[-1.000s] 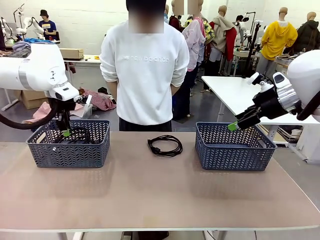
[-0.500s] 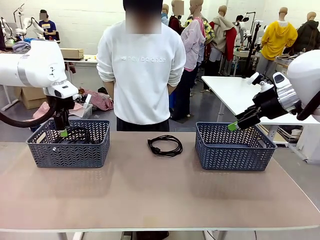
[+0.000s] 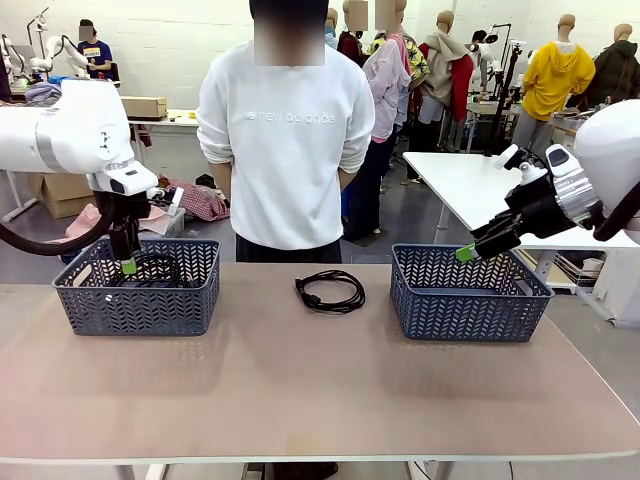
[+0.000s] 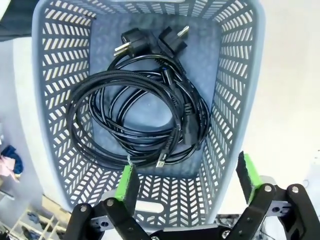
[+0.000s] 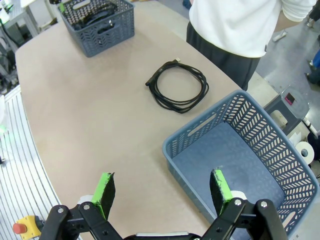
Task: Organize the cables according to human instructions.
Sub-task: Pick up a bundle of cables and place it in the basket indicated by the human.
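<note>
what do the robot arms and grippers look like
The left arm and right arm are white with rounded shells; a thick black hose hangs from the left one. The left gripper and right gripper are black, two-fingered, with green pads.

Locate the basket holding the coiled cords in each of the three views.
Front view: the grey basket stands at the table's left end.
Left wrist view: seen from straight above, its lattice wall runs around most of the picture.
Right wrist view: small, in the top left corner, at the table's far end.
Shared landmark: the black cords coiled inside it.
</note>
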You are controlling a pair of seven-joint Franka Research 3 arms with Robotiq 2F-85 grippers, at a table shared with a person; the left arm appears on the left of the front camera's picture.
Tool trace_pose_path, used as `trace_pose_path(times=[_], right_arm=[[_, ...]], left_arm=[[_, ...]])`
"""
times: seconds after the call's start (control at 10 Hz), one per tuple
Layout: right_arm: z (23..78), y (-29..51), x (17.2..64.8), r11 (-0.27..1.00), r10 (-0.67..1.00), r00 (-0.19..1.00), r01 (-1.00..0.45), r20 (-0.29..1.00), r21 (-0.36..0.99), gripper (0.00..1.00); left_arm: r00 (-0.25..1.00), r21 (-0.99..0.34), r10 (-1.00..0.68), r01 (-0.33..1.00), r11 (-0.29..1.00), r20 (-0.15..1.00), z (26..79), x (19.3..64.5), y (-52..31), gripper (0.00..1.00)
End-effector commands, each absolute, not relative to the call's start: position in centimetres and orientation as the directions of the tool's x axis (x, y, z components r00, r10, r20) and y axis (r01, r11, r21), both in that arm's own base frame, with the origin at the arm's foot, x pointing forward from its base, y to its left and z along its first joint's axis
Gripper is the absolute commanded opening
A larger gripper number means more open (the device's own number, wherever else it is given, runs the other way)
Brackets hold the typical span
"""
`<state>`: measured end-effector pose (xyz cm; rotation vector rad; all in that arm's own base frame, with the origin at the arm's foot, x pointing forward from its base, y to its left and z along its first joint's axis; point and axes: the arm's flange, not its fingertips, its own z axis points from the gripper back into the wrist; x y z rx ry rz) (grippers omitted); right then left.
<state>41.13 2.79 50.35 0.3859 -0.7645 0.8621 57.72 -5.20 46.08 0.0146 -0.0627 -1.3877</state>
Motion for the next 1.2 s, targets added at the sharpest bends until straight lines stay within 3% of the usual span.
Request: trace_pose_path(times=[0.0, 0.5, 0.8, 1.1], right_arm=[[50.1, 2.7, 41.4, 0.592, 0.526, 0.389, -0.806, 0.756, 0.003, 1.0], [50.1, 2.7, 41.4, 0.592, 0.526, 0.389, -0.806, 0.756, 0.003, 1.0], [50.1, 2.7, 41.4, 0.592, 0.526, 0.389, -0.806, 0.756, 0.003, 1.0], [50.1, 2.7, 41.4, 0.592, 0.526, 0.389, -0.806, 0.756, 0.003, 1.0]], left_arm=[[0.171, 0.053, -0.985, 0.984, 0.172, 0.026, 46.2, 57.8, -5.0, 1.0], [0.182, 0.074, -0.98, 0.979, 0.188, 0.074, 47.2, 57.0, -8.2, 1.0], [0.189, 0.076, -0.952, 0.974, 0.212, 0.24, 49.1, 54.7, -13.1, 1.0], [0.255, 0.086, -0.924, 0.953, 0.29, 0.287, 49.8, 51.2, -17.4, 1.0]])
